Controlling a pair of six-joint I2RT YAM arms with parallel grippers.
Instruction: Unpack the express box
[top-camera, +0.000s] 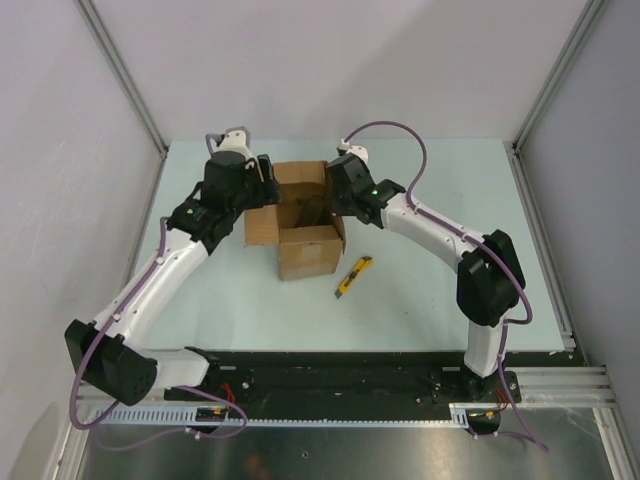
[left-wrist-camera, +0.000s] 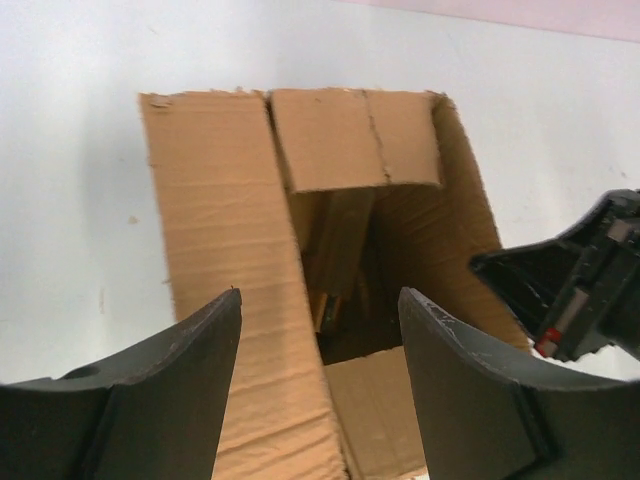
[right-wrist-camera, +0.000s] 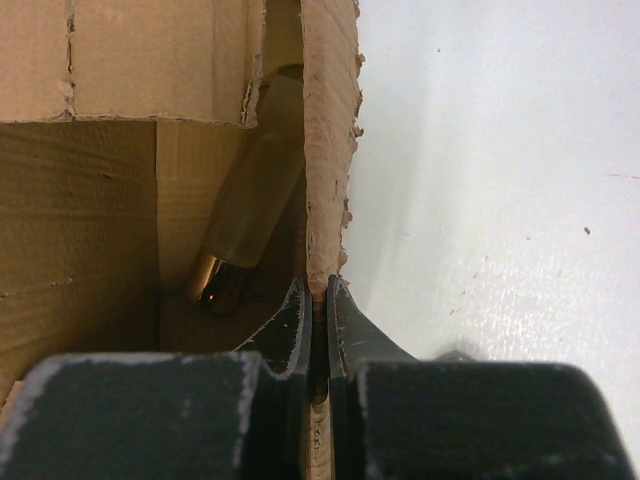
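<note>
Where the express box (top-camera: 305, 250) stands, near the middle of the pale table (top-camera: 430, 300), open surface is left on every side, and the widest free stretches are seen in front of it and to its right. Its top is open. One flap is folded out flat toward the left, and the far flap is hinged back along a torn, ragged edge. The carton is made of brown corrugated cardboard, whose ribbing is plainly seen in the left wrist view, with frayed fibres along the cut edges.

The left gripper (left-wrist-camera: 320, 300) is held just above the left flap with its dark, rounded fingers well apart and nothing gripped between them. The right gripper (right-wrist-camera: 320, 290) is pressed together on the thin upright edge of the box's right wall, and the cardboard is pinched between its two scuffed black fingers.

Inside the box, a smooth tan cylinder (right-wrist-camera: 255, 200) is seen leaning against the wall, and a darker, glossy end is seen at its bottom. A yellow utility knife (top-camera: 354, 276) is laid flat on the table just beside the box's near right corner, apart from it.
</note>
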